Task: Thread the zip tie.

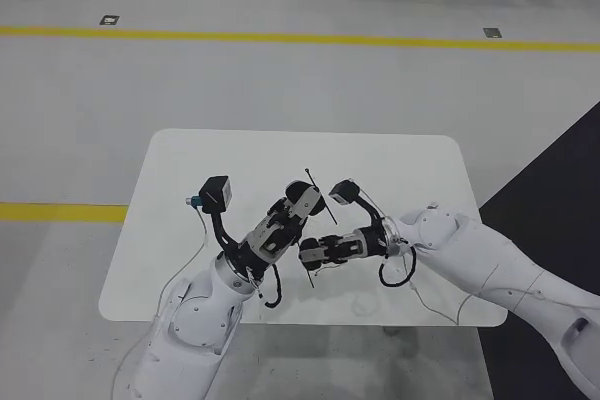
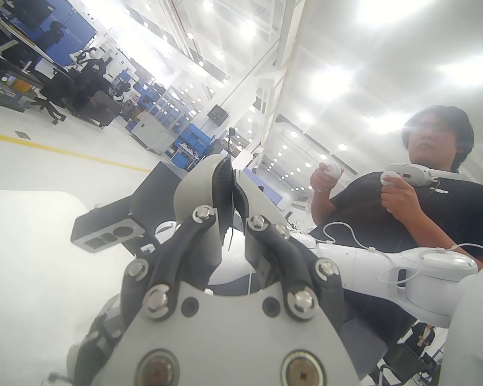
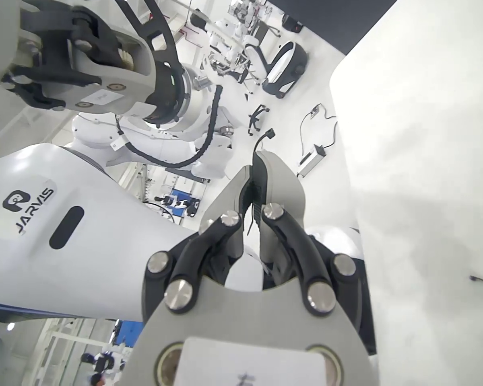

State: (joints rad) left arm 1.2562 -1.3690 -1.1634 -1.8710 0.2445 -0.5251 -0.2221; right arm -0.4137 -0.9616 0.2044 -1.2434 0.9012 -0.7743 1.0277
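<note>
Both grippers hover close together above the middle of the white table [image 1: 400, 170]. My left gripper [image 1: 308, 197] is shut on a thin black zip tie [image 1: 315, 185], whose end pokes up and away past the fingertips. In the left wrist view the left gripper [image 2: 230, 178] pinches the zip tie [image 2: 230, 140], and a short tail hangs behind the pads. My right gripper [image 1: 306, 252] sits just nearer the robot. In its own view the right gripper [image 3: 255, 170] is shut on a black zip tie [image 3: 265, 138] with a small square head at the tip. I cannot tell whether both hold one strip.
A small black piece [image 3: 481, 281] lies on the table [image 3: 406, 122], off to one side of the right gripper. The rounded tabletop has bare room on every side of the grippers. A dark panel [image 1: 580, 170] stands beyond the table's right edge.
</note>
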